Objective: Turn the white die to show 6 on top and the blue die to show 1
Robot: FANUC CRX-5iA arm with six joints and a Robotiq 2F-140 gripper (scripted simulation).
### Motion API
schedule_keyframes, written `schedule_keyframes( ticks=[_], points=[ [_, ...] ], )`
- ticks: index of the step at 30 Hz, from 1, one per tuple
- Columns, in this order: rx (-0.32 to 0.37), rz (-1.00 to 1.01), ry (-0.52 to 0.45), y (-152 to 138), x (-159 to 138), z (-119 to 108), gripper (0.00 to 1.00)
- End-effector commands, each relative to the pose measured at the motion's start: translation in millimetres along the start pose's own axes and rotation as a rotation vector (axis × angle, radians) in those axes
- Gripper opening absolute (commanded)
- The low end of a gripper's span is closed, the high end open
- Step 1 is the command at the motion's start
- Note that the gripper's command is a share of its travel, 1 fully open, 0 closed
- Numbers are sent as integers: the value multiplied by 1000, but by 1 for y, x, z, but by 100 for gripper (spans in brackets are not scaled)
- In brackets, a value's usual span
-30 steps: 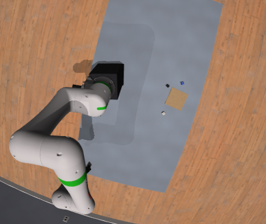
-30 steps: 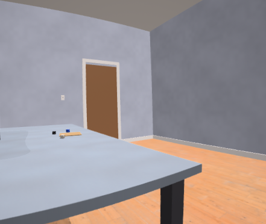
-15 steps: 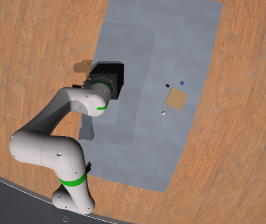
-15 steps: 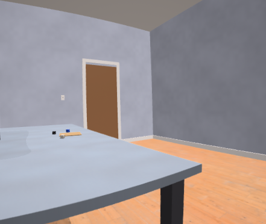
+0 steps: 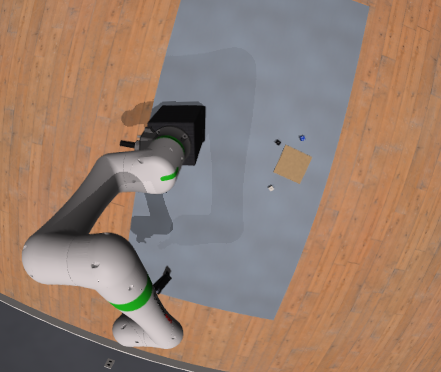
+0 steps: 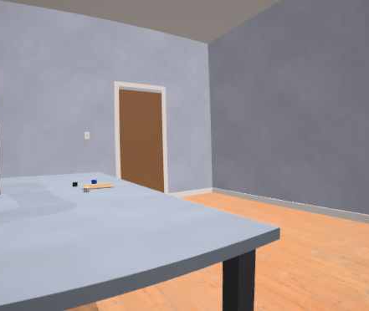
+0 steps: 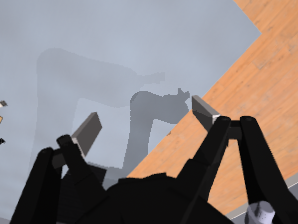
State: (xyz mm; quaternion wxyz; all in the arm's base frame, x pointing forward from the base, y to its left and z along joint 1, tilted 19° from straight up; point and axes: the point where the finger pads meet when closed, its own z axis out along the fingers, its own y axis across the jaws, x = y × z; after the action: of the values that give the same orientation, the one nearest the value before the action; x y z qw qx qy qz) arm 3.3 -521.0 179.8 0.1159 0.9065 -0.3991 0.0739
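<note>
A small tan mat (image 5: pixel 292 163) lies flat on the grey table; it also shows in the exterior view (image 6: pixel 98 186). The white die (image 5: pixel 271 188) sits on the table just off the mat's near-left corner, and shows in the exterior view (image 6: pixel 86 190). The blue die (image 5: pixel 301 138) and the black die (image 5: pixel 277 142) sit on the table beside the mat's far edge, all three off the mat. They also show as the blue die (image 6: pixel 94 181) and black die (image 6: pixel 74 184). My gripper (image 7: pixel 144 112) is open and empty, high over the table's left edge, far from the dice.
The arm's black base block (image 5: pixel 179 131) stands at the table's left side. The table edge and wooden floor (image 7: pixel 250 85) lie under the gripper's right finger. A door (image 6: pixel 141 138) stands in the far wall.
</note>
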Motion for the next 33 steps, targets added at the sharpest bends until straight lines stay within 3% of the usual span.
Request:
schedule_keyframes(
  ticks=[1, 4, 6, 9, 11, 12, 14, 15, 18, 19, 20, 21, 23, 24, 26, 27, 29, 30, 32, 33],
  points=[
    [-3, -31, -18, -28, 23, 20, 100],
    [-4, -81, -35, -69, 46, 41, 100],
    [-4, -81, -35, -69, 46, 41, 100],
    [-9, -142, -48, -118, 67, 63, 100],
    [-9, -142, -48, -119, 68, 64, 100],
    [-12, -175, -53, -147, 77, 74, 100],
    [-12, -175, -53, -147, 77, 74, 100],
    [-16, -211, -56, -176, 85, 85, 100],
    [-16, -211, -56, -176, 85, 85, 100],
    [-21, -249, -58, -207, 92, 95, 100],
    [-21, -249, -58, -207, 92, 95, 100],
    [-25, -288, -58, -235, 96, 103, 100],
    [-25, -288, -58, -239, 96, 104, 100],
    [-30, -328, -56, -266, 98, 111, 100],
    [-30, -328, -56, -272, 99, 113, 100],
    [-34, -369, -52, -300, 99, 120, 100],
    [-34, -369, -52, -304, 100, 121, 100],
    [-38, -410, -47, -333, 98, 127, 100],
    [-38, -410, -47, -336, 98, 128, 100],
    [-41, -450, -41, -366, 95, 134, 100]
  ],
)
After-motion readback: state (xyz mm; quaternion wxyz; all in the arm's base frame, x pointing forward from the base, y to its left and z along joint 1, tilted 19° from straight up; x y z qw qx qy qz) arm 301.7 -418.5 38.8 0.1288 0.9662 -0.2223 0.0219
